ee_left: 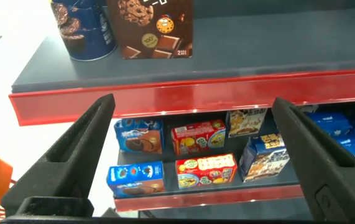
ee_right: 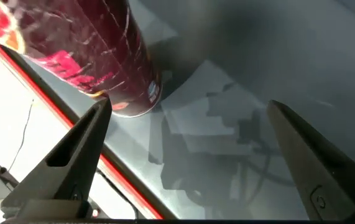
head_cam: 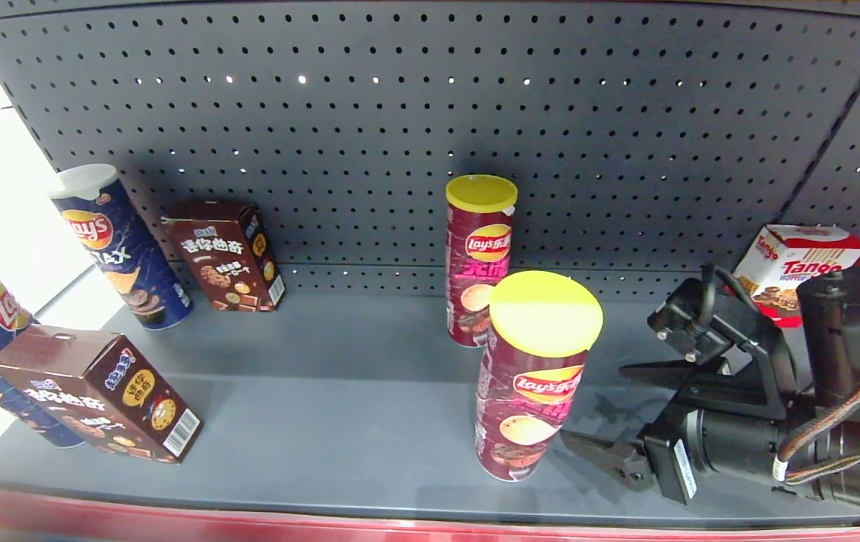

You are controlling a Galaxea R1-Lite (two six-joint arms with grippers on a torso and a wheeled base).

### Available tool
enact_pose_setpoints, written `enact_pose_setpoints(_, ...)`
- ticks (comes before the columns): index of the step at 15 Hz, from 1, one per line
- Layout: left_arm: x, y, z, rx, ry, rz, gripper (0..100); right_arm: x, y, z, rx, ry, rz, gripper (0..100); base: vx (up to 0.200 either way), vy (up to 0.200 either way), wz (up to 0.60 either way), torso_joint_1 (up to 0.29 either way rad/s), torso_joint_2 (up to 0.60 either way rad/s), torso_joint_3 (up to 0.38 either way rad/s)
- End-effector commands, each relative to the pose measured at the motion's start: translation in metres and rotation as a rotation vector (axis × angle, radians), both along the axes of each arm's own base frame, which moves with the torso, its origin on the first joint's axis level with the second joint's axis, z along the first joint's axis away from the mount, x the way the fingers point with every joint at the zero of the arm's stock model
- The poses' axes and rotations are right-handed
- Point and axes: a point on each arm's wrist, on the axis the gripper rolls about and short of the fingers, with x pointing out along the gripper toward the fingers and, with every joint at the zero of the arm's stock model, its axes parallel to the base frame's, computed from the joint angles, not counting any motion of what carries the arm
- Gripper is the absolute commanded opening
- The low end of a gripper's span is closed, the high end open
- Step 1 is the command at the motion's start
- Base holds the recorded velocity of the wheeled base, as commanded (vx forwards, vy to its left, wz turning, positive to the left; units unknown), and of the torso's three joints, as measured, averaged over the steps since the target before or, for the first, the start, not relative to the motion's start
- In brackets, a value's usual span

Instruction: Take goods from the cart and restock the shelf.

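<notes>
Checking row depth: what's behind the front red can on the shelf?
A second red can stands upright behind the front can, slightly left, with the pegboard wall beyond. The front can's lid covers the second can's lower right edge.

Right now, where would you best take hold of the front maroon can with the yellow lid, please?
Grip the front maroon can probably at mid-body, from the robot's right: it stands upright and round-sided, and the open right tool slants downward beside it.
</notes>
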Motion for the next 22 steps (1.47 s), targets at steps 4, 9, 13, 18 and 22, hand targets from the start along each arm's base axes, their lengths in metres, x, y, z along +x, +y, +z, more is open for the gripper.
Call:
enact_pose_setpoints(4, 0.000, 0.000, 0.000, 0.000, 0.002, 0.000, 100, 0.000, 0.001, -0.002, -0.005, 0.006, 0.000, 100, 0.000, 0.000, 0.00, 0.000, 0.00, 0.000)
enact_pose_setpoints(9, 0.000, 0.000, 0.000, 0.002, 0.001, 0.000, 100, 0.008, -0.005, -0.001, -0.010, 0.000, -0.052, 100, 0.000, 0.000, 0.00, 0.000, 0.00, 0.000)
enact_pose_setpoints(13, 0.000, 0.000, 0.000, 0.000, 0.002, 0.000, 100, 0.011, -0.003, -0.002, -0.017, -0.001, -0.061, 100, 0.000, 0.000, 0.00, 0.000, 0.00, 0.000)
enact_pose_setpoints(18, 0.000, 0.000, 0.000, 0.002, 0.001, 0.000, 100, 0.016, 0.011, -0.005, -0.026, 0.008, -0.034, 100, 0.000, 0.000, 0.00, 0.000, 0.00, 0.000)
enact_pose_setpoints(22, 0.000, 0.000, 0.000, 0.000, 0.002, 0.000, 100, 0.015, 0.015, -0.005, -0.027, 0.008, -0.018, 100, 0.000, 0.000, 0.00, 0.000, 0.00, 0.000)
